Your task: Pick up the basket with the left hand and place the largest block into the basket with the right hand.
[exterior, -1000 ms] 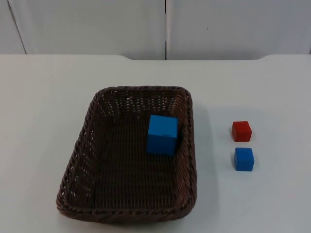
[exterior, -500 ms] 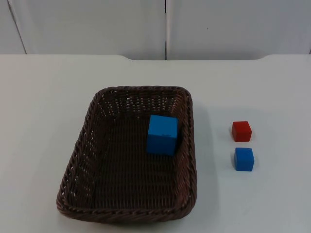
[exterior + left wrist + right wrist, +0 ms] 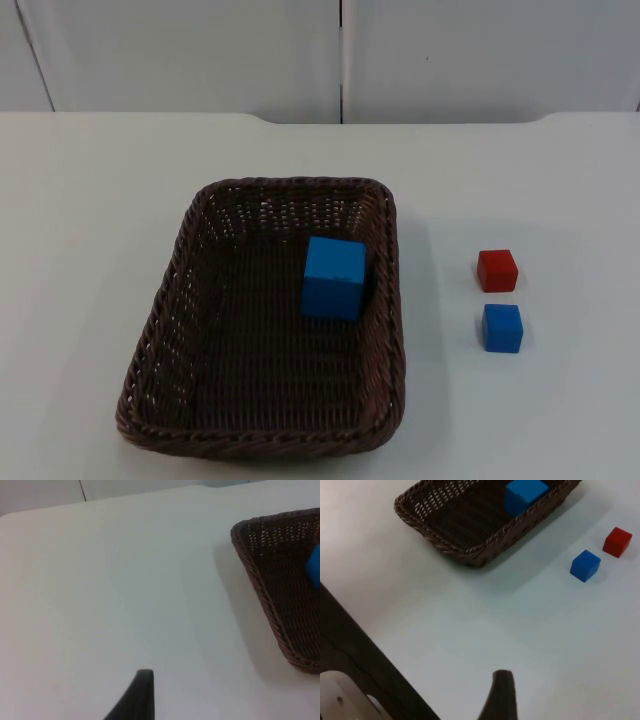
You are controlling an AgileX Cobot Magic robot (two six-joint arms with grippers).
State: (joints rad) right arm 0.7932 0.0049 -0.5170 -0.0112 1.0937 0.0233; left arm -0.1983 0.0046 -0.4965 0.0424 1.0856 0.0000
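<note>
A dark brown wicker basket (image 3: 290, 185) rests on the white table, left of centre in the top view. A large blue block (image 3: 334, 277) stands inside it against the right wall. To the right of the basket lie a small red block (image 3: 497, 270) and, nearer the front, a small blue block (image 3: 502, 327). My left gripper (image 3: 142, 695) hangs over bare table well to the left of the basket (image 3: 260, 595). My right gripper (image 3: 501, 695) is high above the table, away from the basket (image 3: 465, 555), the large block (image 3: 525, 495) and the small blocks (image 3: 585, 565) (image 3: 618, 541).
The grey partition wall (image 3: 340, 55) closes the table at the back. The right wrist view catches the table's edge (image 3: 365, 630) with dark floor beyond it. Bare white table (image 3: 90, 200) surrounds the basket and blocks.
</note>
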